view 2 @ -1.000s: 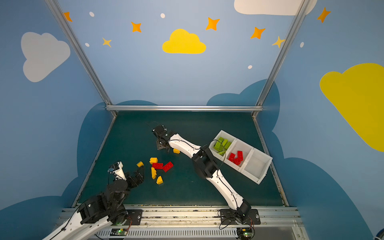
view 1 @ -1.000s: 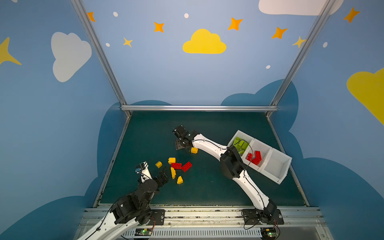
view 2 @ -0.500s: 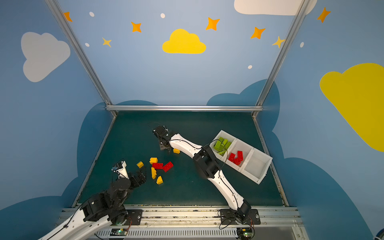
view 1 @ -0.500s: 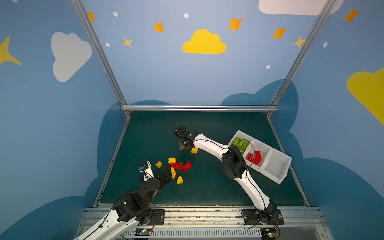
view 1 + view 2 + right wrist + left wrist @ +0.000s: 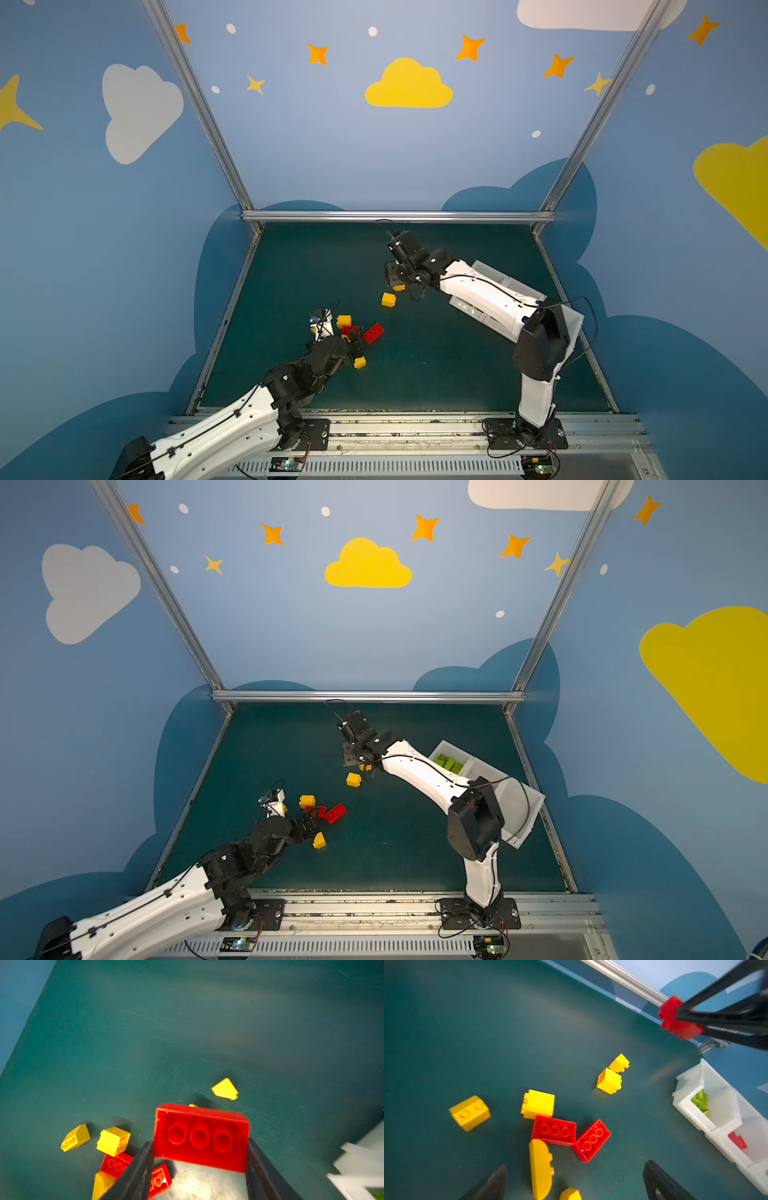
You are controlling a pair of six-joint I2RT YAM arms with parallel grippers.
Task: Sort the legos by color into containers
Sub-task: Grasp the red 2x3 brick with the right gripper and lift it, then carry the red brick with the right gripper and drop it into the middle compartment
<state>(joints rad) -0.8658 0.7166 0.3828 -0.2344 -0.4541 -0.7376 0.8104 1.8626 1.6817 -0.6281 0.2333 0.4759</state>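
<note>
Blue walls painted with clouds and stars enclose a dark green tabletop (image 5: 436,374). The right hand (image 5: 199,1145) is partly closed on the held red brick (image 5: 200,1126), pinching its 2 short ends with the hollow underside toward the wrist camera. That brick hangs clear of the tabletop over the far middle, between the loose legos and the containers (image 5: 521,812).

The left hand (image 5: 576,1167) has its jaws spread wide and holds nothing. It hovers low over the near side of the loose pile. In that pile the 2 loose red bricks (image 5: 554,1130) lie underside up with their corners meeting. A yellow block (image 5: 538,1103) touches 1 of them, and a rounded yellow piece (image 5: 540,1167) lies against its other side. A yellow pair (image 5: 609,1081) sits together nearer the right hand.

The containers are 3 joined white bins in a row at the tabletop's right edge. The far-end bin holds green bricks (image 5: 449,764), and the middle bin holds a binned red brick (image 5: 737,1140).
</note>
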